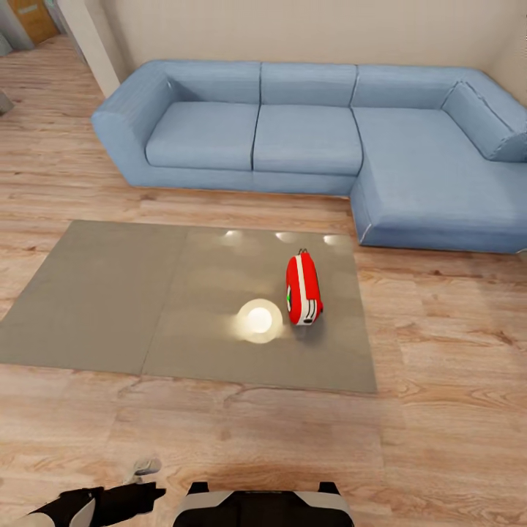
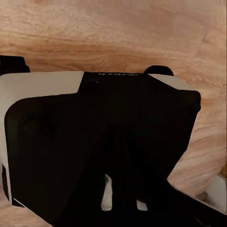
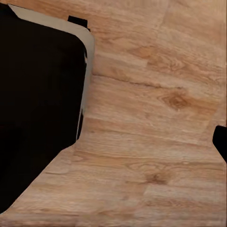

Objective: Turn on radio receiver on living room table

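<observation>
The radio receiver [image 1: 303, 288] stands on the right panel of the grey desk [image 1: 110, 293], near the desk's right edge and just beside a bright lamp reflection [image 1: 259, 320] on the glossy top. Beyond the desk a blue sofa [image 1: 315, 139] sits against the beige wall. The left gripper [image 1: 121, 501] hangs low over the wood plank floor [image 1: 454, 410], well short of the desk; whether its jaws are spread or pressed together cannot be told. The robot's base [image 2: 47, 123] sits on the planks.
</observation>
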### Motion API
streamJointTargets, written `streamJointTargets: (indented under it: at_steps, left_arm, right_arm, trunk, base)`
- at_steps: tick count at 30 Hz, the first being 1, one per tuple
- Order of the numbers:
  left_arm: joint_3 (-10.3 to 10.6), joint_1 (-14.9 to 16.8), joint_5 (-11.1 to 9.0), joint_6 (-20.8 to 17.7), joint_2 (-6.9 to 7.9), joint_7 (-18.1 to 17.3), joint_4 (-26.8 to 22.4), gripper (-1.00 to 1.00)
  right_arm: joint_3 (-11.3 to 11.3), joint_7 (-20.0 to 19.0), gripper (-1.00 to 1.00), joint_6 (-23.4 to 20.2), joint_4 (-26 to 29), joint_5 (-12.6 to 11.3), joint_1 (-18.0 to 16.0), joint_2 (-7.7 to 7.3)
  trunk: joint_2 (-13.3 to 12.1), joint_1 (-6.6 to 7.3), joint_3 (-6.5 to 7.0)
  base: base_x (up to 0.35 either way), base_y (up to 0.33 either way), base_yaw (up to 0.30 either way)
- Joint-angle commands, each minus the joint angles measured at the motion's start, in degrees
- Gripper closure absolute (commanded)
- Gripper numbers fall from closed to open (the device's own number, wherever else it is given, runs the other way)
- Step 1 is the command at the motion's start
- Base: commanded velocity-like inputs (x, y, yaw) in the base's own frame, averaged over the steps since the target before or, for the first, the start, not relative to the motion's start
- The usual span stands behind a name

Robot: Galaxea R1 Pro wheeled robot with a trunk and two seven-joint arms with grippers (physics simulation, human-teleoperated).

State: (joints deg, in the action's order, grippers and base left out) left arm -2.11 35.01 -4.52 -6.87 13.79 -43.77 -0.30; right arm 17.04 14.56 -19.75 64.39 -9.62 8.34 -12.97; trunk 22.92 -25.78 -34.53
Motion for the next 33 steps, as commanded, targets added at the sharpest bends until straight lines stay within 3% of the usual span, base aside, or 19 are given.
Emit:
streamJointTargets:
  at_steps: [1,3,4,8,11,13,19,33]
  left_arm:
    - [-0.18,-0.45,0.15,0.04,-0.28,0.72,0.00,1.00]
    - [-0.18,-2.77,1.03,0.51,-1.67,3.85,0.03,1.00]
    - [-0.18,-5.42,1.56,2.71,-2.78,6.30,0.04,1.00]
    - [-0.18,-9.46,1.90,5.00,-4.23,10.05,0.04,1.00]
    - [-0.18,-12.95,2.14,5.77,-5.14,14.30,0.04,1.00]
    - [-0.18,-14.29,2.15,6.21,-5.53,15.84,0.04,1.00]
    - [-0.18,-18.09,1.88,12.43,-5.86,19.79,0.04,1.00]
    - [-0.18,-19.18,1.64,12.88,-5.75,25.81,0.04,1.00]
  right_arm:
    - [0.03,-0.01,-1.00,0.79,-1.53,-0.26,0.00,0.12]
    - [0.08,-0.15,-1.00,4.29,-9.42,-0.99,0.01,0.56]
    - [0.31,-0.21,-1.00,9.16,-17.99,-1.18,0.01,1.68]
    - [0.68,-0.26,-1.00,17.09,-30.03,-1.03,-0.05,4.11]
    - [0.93,-0.24,-1.00,23.12,-40.54,-0.50,-0.13,6.87]
    - [0.96,-0.24,-1.00,24.44,-43.24,-0.44,-0.15,7.66]
    - [0.90,-0.31,-1.00,26.53,-46.85,-0.51,-0.14,8.47]
    - [0.81,-0.32,-1.00,27.04,-47.25,-1.33,-0.15,9.29]
  trunk:
    - [0.00,-0.01,0.10]
    - [0.00,-0.01,0.28]
    - [0.00,-0.01,0.38]
    - [0.00,-0.01,0.74]
    - [0.00,-0.01,1.02]
    - [0.00,-0.01,1.20]
    - [0.00,-0.01,1.75]
    - [0.00,-0.01,3.03]
  base:
    - [0.000,0.000,0.000]
    - [0.000,0.000,0.000]
    - [0.000,0.000,0.000]
    - [0.000,0.000,0.000]
    - [0.000,0.000,0.000]
    - [0.000,0.000,0.000]
    - [0.000,0.000,0.000]
    - [0.000,0.000,0.000]
